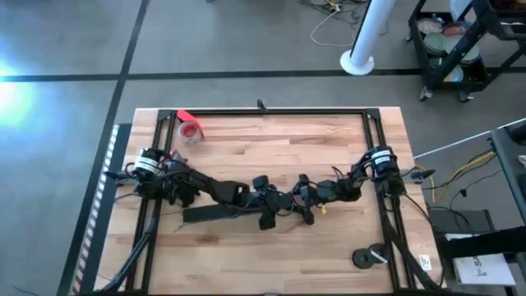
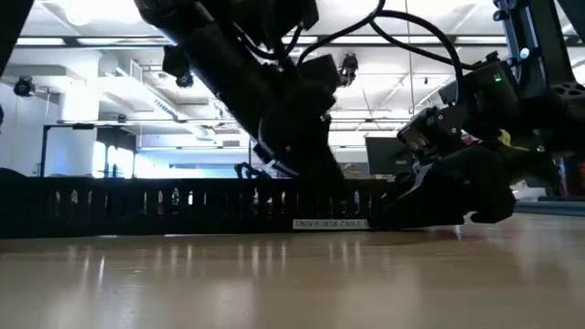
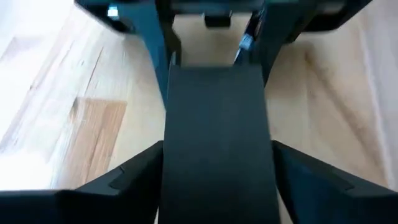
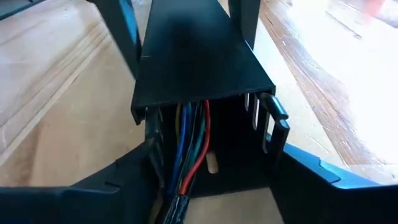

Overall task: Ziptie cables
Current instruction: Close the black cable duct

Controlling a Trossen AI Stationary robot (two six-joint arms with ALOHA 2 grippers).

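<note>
A long black slotted channel [image 1: 218, 213] with a flat cover [image 3: 217, 124] lies across the table's middle. The cables [image 4: 189, 149], blue, green, red and yellow wires, run inside it and come out at its right end. My left gripper [image 1: 267, 207] [image 3: 217, 186] straddles the channel partway along. My right gripper [image 1: 306, 204] [image 4: 211, 186] stands at the channel's right end, facing the left one. The ziptie is out of view. In the low view the channel's slotted wall [image 2: 137, 203] bears a white label. My left gripper has the channel's two long sides [image 3: 166, 155] between its two fingers [image 3: 124, 180]. The fingers come steeply down from the table's left and point along the channel. My right gripper has the side walls of the channel's right end [image 4: 268, 134] between its fingers [image 4: 317, 180]. They point along the channel from the table's right.
A red tape roll [image 1: 191, 130] lies at the far left of the table. A black round object [image 1: 370, 257] sits near the front right corner. Black frame rails [image 1: 271, 111] run along the table's far, left and right edges.
</note>
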